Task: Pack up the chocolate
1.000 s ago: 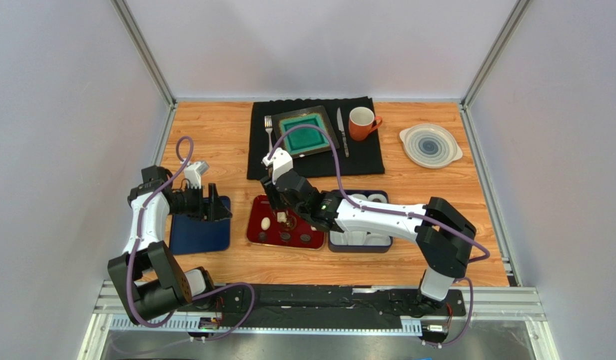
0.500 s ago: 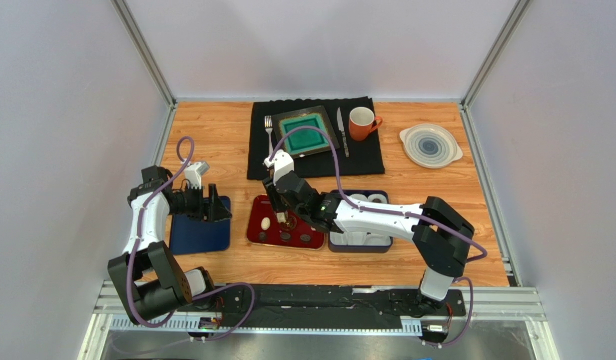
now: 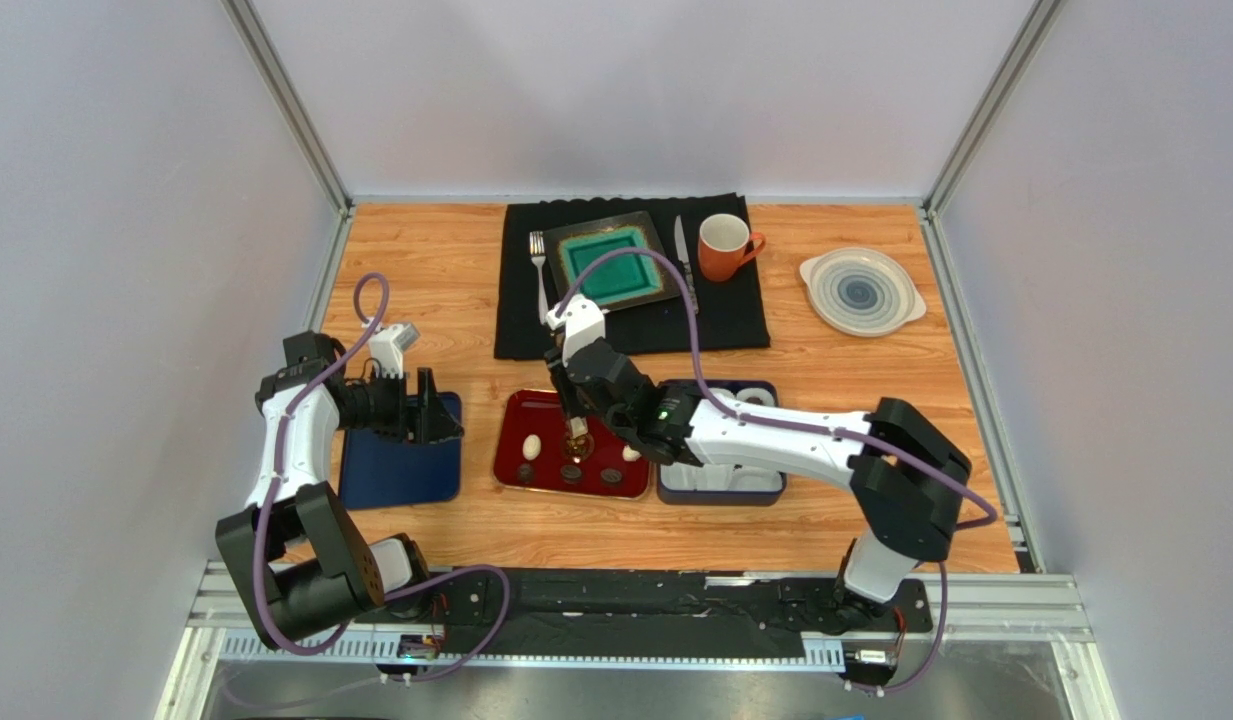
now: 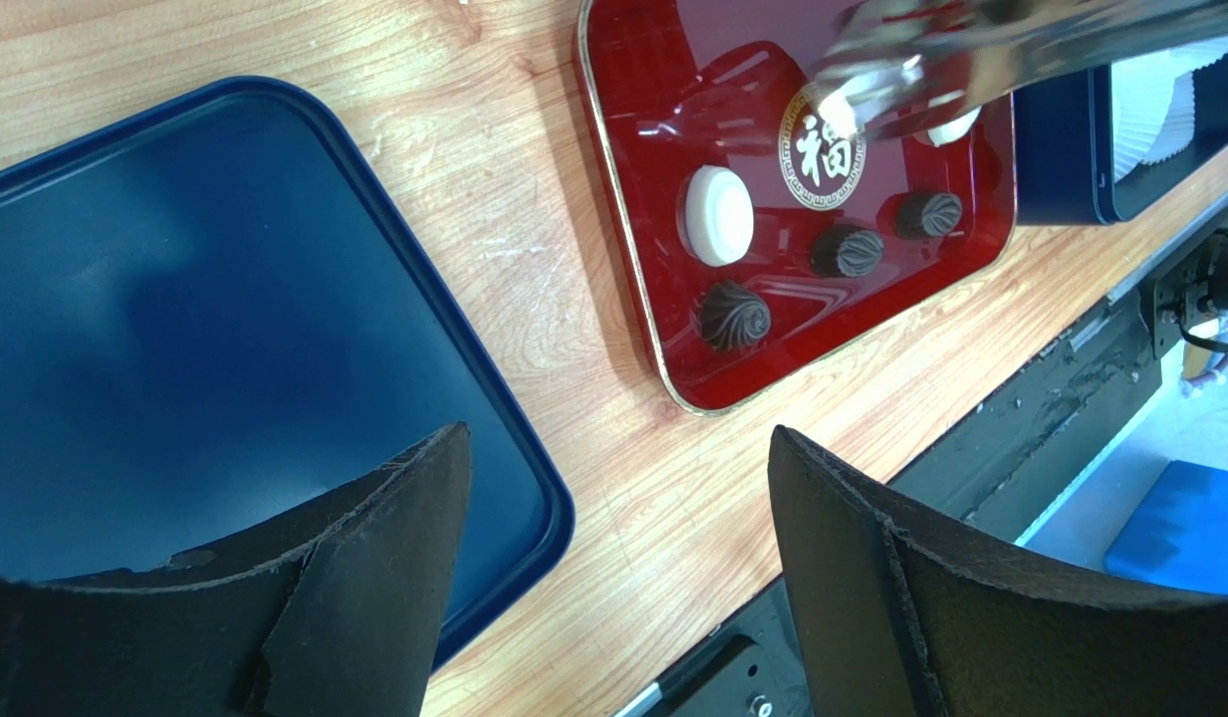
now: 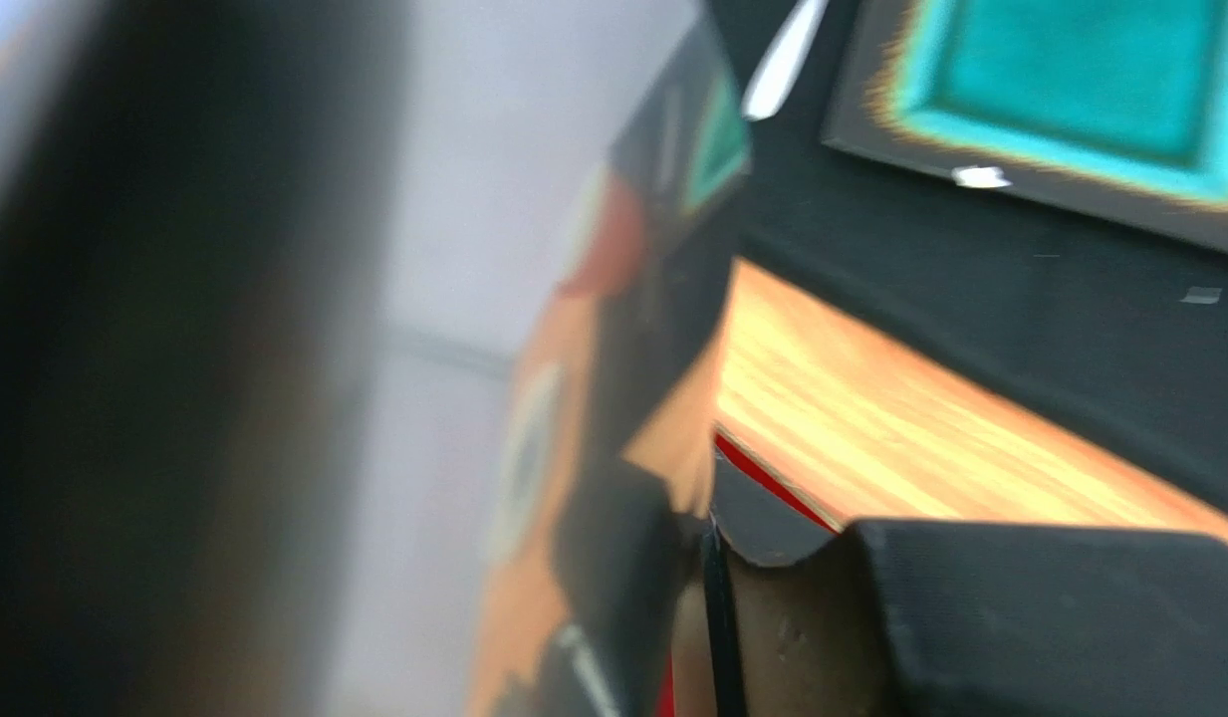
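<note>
Chocolate pieces lie on the red tray (image 3: 517, 413): a white oval (image 3: 534, 447), dark rounds (image 3: 571, 476) along the near edge, and a white one (image 3: 631, 452) at the right. The left wrist view shows the white oval (image 4: 717, 214) and the dark rounds (image 4: 735, 314) too. My right gripper (image 3: 579, 435) hangs over the tray's middle, blurred. In the right wrist view it (image 5: 769, 598) is shut on a shiny metal tool (image 5: 792, 635). My left gripper (image 3: 434, 413) stands open over the blue lid (image 3: 401, 468), with nothing between its fingers (image 4: 380, 553).
A blue box (image 3: 682, 488) with white paper cups (image 3: 735, 402) sits just right of the tray. Behind, a black mat (image 3: 727, 308) holds a teal dish (image 3: 613, 267), fork, knife and orange mug (image 3: 723, 245). A grey plate (image 3: 861, 290) lies back right.
My right gripper has narrowed its jaws and shifted a little to the right over the tray. The left arm has not moved.
</note>
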`<control>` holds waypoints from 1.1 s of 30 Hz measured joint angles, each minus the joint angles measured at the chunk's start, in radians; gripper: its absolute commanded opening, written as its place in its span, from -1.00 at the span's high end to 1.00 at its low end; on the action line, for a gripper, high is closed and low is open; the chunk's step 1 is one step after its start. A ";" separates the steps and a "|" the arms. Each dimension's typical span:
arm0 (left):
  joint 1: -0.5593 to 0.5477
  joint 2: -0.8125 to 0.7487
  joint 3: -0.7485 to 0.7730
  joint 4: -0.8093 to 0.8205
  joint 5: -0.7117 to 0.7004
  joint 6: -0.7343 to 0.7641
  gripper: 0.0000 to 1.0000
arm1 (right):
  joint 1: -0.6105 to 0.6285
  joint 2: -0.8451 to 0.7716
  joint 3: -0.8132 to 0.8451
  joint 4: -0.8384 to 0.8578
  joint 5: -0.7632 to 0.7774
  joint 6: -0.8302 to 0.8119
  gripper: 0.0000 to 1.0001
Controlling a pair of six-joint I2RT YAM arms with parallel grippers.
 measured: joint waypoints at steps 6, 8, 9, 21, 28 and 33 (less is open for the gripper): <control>0.000 0.000 0.000 0.000 0.000 0.000 -0.63 | -0.043 -0.198 -0.051 -0.051 0.026 -0.023 0.48; 0.000 0.000 0.000 0.000 0.000 0.000 -0.63 | -0.063 -0.282 -0.072 -0.064 0.036 -0.028 0.48; 0.000 0.000 0.000 0.000 0.000 0.000 -0.62 | -0.071 -0.323 -0.084 -0.073 0.044 -0.032 0.48; 0.000 0.000 0.000 0.000 0.001 -0.001 -0.63 | -0.122 -0.570 -0.241 -0.185 0.111 -0.048 0.48; 0.000 0.000 0.000 -0.001 0.001 0.000 -0.62 | -0.129 -0.597 -0.299 -0.229 0.123 -0.039 0.48; 0.000 0.000 0.000 -0.001 0.001 0.000 -0.62 | -0.129 -0.603 -0.320 -0.233 0.123 -0.025 0.47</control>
